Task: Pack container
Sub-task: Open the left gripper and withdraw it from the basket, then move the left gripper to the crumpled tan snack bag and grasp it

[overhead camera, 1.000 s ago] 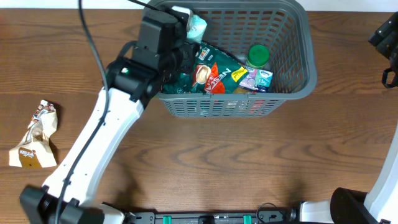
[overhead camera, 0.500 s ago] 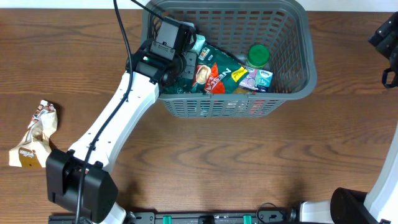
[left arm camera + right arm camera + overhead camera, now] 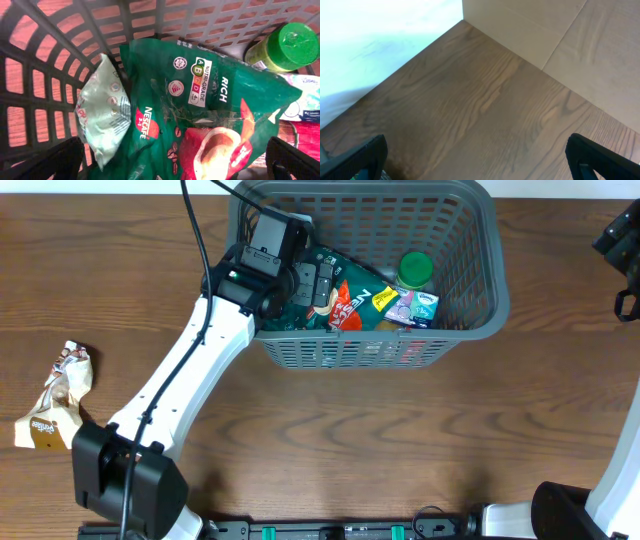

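Upper centre of overhead view: container (image 3: 350, 352) on wood table (image 3: 330, 440). Left gripper (image 3: 318, 280) sits inside its left end, fingers spread wide over Nescafé bag (image 3: 200, 115); pale pouch (image 3: 102, 112) lies against the lattice wall. Right gripper (image 3: 622, 250) at right frame edge, fingers apart, well away.

The tabletop (image 3: 400, 440) is dark brown wood, its grain running side to side in long wavy bands. Two things rest directly on it. The container (image 3: 380, 352), a dark grey plastic basket with slotted walls and rounded corners, stands at the far edge, a little right of the middle, its near wall facing bare wood. Well apart from it, close to the left edge, a crumpled snack wrapper (image 3: 58, 398) in white, tan and brown lies flat on the wood.
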Controlling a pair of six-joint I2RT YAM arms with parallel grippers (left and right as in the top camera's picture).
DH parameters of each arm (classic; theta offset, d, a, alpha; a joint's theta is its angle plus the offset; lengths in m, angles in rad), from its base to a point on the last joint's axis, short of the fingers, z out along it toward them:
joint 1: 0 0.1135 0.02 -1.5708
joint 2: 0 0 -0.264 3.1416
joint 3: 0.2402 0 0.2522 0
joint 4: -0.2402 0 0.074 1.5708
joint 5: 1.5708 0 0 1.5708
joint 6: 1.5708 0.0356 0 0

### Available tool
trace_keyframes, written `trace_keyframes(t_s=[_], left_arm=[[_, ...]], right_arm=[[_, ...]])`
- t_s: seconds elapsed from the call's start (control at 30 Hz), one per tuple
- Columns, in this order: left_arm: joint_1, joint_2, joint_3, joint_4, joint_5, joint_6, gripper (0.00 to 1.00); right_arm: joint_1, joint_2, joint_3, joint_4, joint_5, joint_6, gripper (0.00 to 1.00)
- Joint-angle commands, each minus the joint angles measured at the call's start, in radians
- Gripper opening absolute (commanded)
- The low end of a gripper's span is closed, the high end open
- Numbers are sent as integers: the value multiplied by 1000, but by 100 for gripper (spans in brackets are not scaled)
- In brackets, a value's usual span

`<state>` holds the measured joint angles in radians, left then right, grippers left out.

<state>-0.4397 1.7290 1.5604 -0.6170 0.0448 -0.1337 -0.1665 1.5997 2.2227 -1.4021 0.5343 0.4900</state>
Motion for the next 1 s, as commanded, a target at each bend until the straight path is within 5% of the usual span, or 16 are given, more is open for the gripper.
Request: trace_keyframes(t_s=[0.0,0.33,0.57,0.67,0.97], left_arm=[[1,-76,58,4,-12,2,99],[23,-229,306,-125,-36,1,99],[94,-305,398,-369,-523,-5,99],[173,-314,398,-555,-657,-82,99],[491,-275,348,-855,-659,-337,99]], right_arm=[[-4,-3,-1,-2,8,10,99],[-4,-3,-1,-2,8,11,99],[-4,-3,-1,-2,8,10,99],[-4,-3,-1,-2,8,10,99],[-4,-3,-1,-2,8,11,99]])
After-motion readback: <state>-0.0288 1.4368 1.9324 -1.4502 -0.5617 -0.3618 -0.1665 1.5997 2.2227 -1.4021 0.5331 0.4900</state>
